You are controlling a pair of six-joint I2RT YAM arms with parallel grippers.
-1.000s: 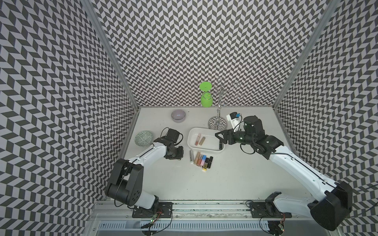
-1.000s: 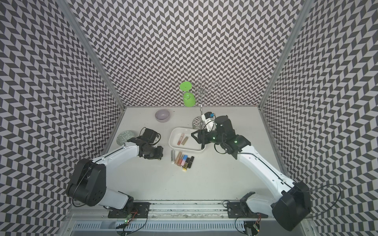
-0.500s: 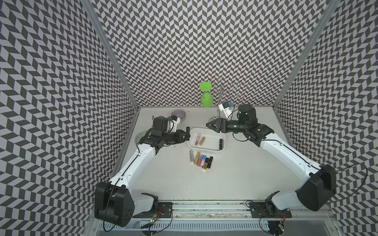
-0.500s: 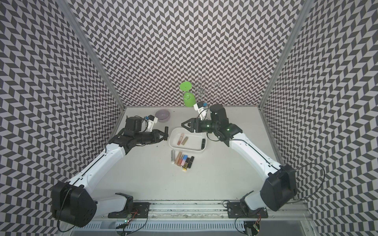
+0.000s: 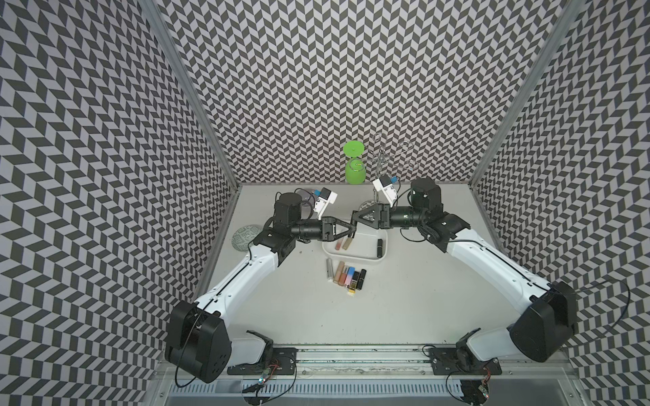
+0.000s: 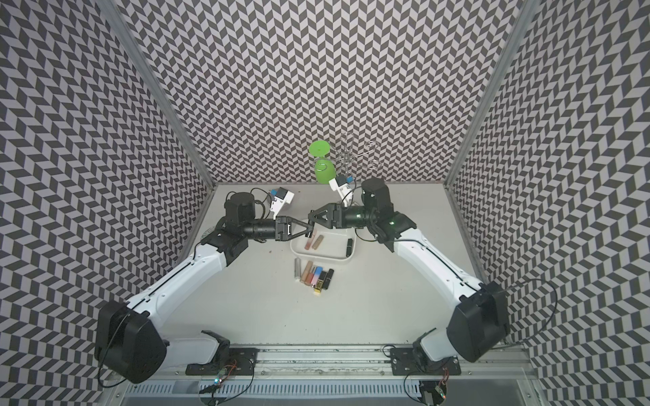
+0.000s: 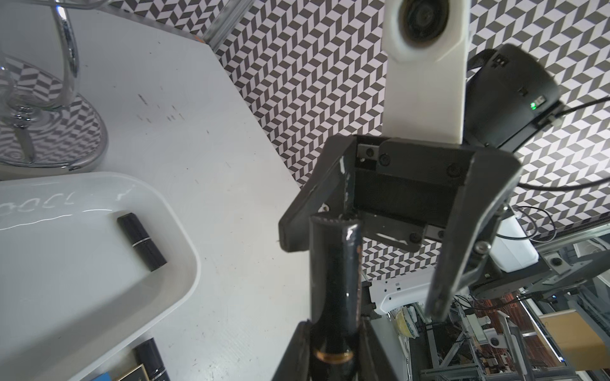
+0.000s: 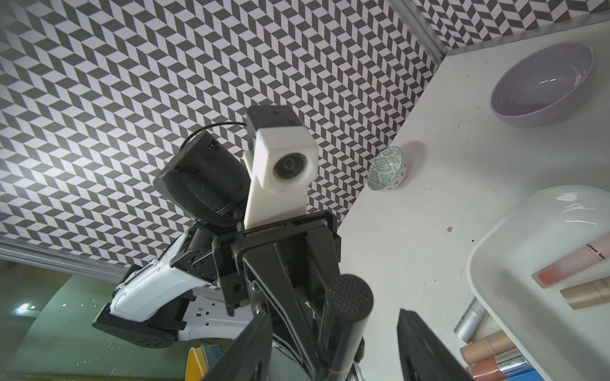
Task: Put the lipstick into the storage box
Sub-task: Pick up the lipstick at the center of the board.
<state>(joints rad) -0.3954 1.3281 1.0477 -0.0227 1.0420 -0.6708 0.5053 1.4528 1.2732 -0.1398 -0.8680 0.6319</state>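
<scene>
White arms (image 5: 246,277), black joints (image 5: 197,337) and fingers (image 7: 468,237)

Your robotics lab cell.
You see patterned walls (image 5: 334,88) around a white table (image 5: 404,309), a left arm (image 5: 246,274) and right arm (image 5: 492,260) on a metal rail (image 5: 358,355), racks (image 7: 478,339) beyond.

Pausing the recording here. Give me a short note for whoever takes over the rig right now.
Hands: left hand shut on a black lipstick, held out by the storage box; right hand open, jaws either side of its free end, not gripping.
Done: three lipsticks lie in the box.
Left: box the held one, then the row of lipsticks beside the box.
</scene>
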